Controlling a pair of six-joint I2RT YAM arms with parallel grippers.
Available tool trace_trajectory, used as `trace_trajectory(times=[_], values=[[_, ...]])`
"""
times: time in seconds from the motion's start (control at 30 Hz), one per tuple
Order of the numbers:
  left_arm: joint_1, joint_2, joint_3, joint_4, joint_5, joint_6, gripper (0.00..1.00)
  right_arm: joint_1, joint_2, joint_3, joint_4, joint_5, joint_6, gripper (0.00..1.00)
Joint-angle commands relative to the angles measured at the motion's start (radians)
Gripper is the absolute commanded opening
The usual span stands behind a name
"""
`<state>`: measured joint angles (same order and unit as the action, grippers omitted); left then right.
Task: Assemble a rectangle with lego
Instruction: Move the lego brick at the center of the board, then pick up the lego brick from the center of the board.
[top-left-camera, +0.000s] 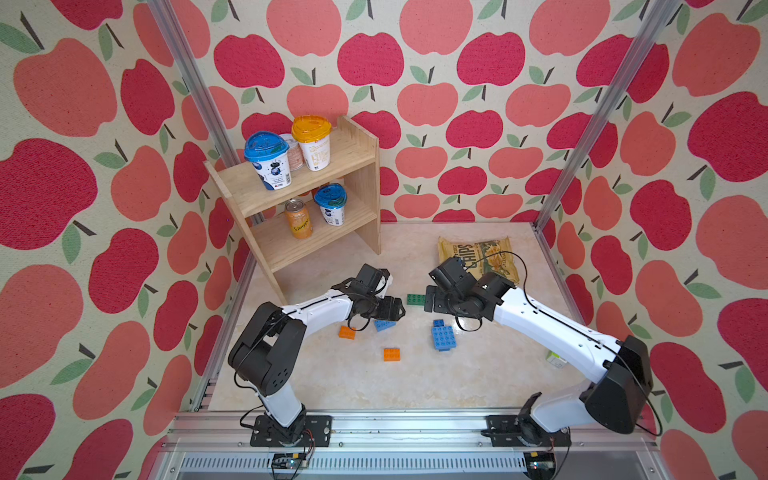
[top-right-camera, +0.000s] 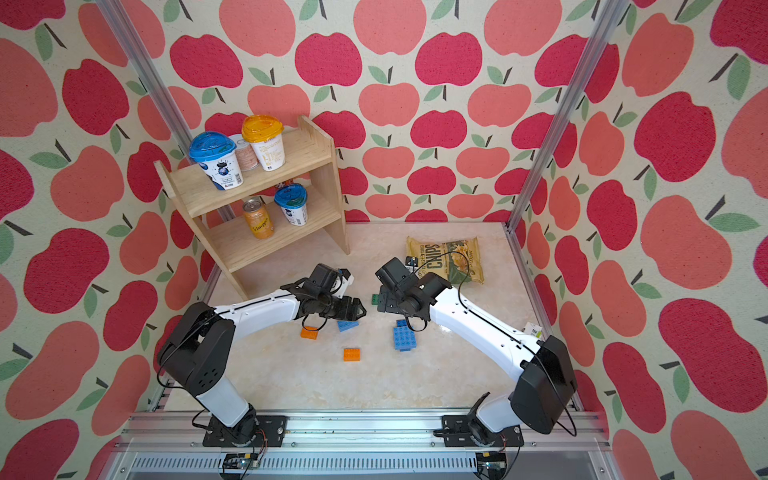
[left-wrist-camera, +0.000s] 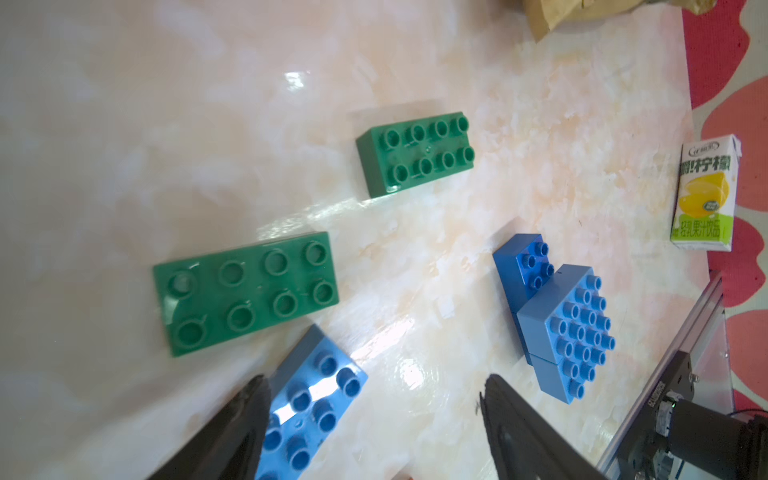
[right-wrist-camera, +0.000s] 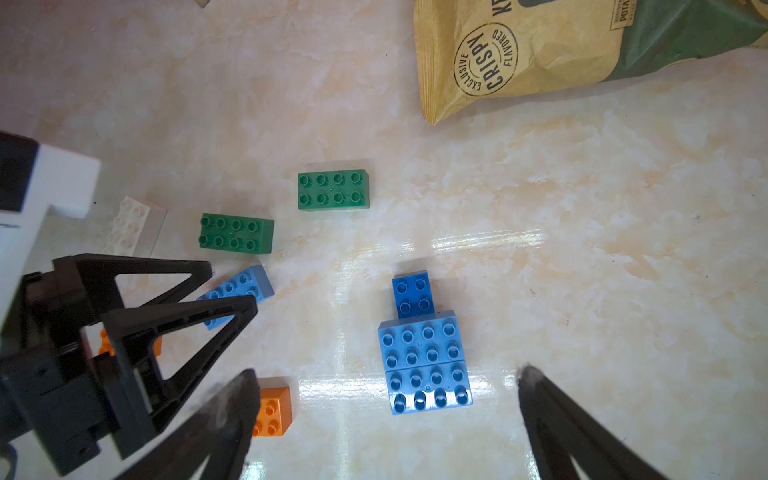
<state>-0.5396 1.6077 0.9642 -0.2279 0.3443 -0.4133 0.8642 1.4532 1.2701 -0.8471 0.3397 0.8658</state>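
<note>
Here a loose blue brick lies inside the open left pincer; right pincer open.

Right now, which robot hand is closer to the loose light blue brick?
Left. The left gripper hangs open right over the loose light blue brick, one finger beside it. The right gripper is farther off, open, pointing toward the joined blue block.
</note>
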Motion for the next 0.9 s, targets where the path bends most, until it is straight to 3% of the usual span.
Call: trace_trajectory(times=[0.0, 0.07, 0.37, 0.5, 0.87], values=[[0.040, -0.153, -0.038, -0.046, -0.151, -0.088, 0.92, 0.030, 0.038, 0.010, 0.027, -0.040, 0.014, 1.00], [0.047, -0.229, -0.052, -0.093, -0.261, -0.102, 0.99, 0.049, 0.080, 0.030, 0.047, -0.074, 0.010, 1.00], [0.053, -0.458, -0.122, -0.255, -0.613, -0.250, 0.97, 0.125, 0.402, 0.277, 0.030, -0.207, -0.107, 1.00], [0.062, -0.512, -0.158, -0.253, -0.649, -0.264, 0.97, 0.129, 0.527, 0.386, 0.000, -0.258, -0.180, 1.00], [0.079, -0.486, -0.170, -0.235, -0.622, -0.263, 0.97, 0.128, 0.743, 0.567, -0.087, -0.283, -0.277, 1.00]])
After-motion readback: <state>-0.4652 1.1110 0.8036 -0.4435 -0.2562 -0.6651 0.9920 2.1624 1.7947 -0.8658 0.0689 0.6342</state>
